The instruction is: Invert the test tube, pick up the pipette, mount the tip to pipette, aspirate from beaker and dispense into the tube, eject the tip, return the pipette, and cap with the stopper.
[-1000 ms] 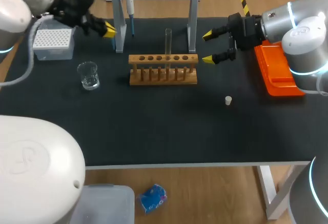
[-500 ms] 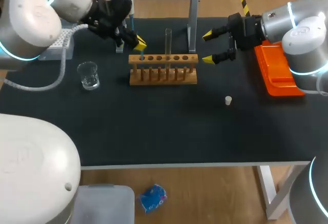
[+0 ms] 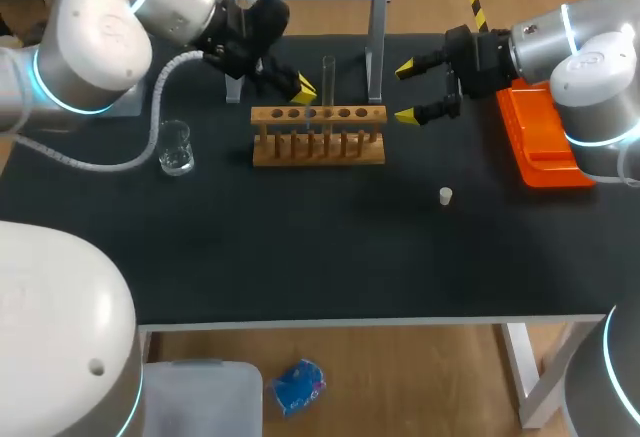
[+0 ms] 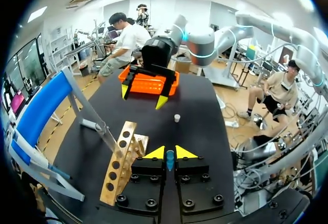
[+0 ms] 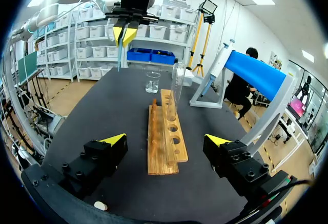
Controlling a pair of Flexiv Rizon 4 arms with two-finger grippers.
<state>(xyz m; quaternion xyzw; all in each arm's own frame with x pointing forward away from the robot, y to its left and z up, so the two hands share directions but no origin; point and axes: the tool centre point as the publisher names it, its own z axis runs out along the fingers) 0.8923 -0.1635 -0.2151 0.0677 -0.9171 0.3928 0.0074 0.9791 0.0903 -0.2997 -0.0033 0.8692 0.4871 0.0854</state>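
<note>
Head view: the left arm (image 3: 100,47) bends in from its side, the left gripper (image 3: 303,89) narrow, just beside the test tube (image 3: 328,75) in the wooden rack (image 3: 318,145). The right gripper (image 3: 405,92) hangs wide open off the rack's other end.
Left wrist view: a slim blue tip (image 4: 169,158) is pinched between the fingers.
Right wrist view: the rack lies ahead of the spread fingers.

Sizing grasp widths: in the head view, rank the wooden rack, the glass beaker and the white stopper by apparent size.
Largest: wooden rack. Then glass beaker. Smallest, clearly: white stopper.
</note>
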